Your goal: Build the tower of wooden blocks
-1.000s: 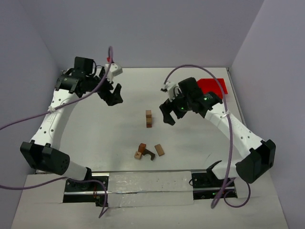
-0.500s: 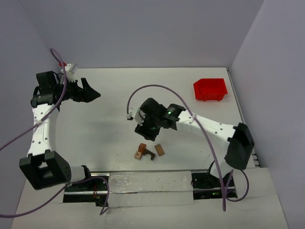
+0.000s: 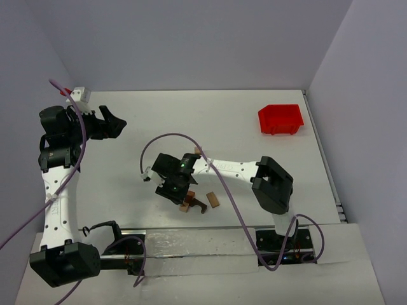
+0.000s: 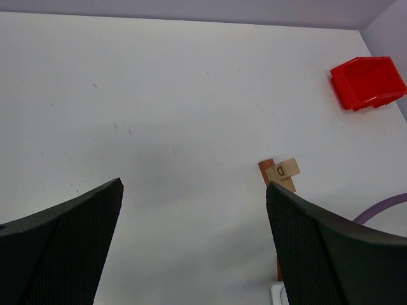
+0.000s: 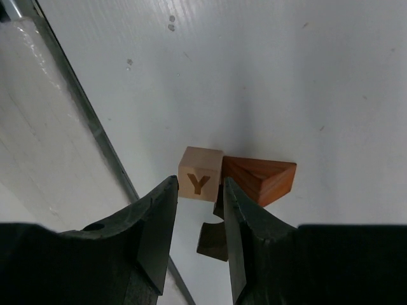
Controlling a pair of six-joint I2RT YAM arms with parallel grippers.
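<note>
You're at the pick-up step. Your right claw (image 5: 199,188), slightly apart and empty, hovers over the lettered cube (image 5: 200,182) by the near edge, so lower it and then close. The tower (image 4: 280,173) stands farther back, and the left claw (image 4: 194,185) gapes wide.

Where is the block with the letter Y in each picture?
Top external: the Y block sits low in the middle, leftmost of the loose blocks.
Left wrist: not in this picture.
Right wrist: the Y block is in the middle, just past the fingertips.
Shared landmark: the reddish-brown block right beside it, seen in the top and right wrist views.
</note>
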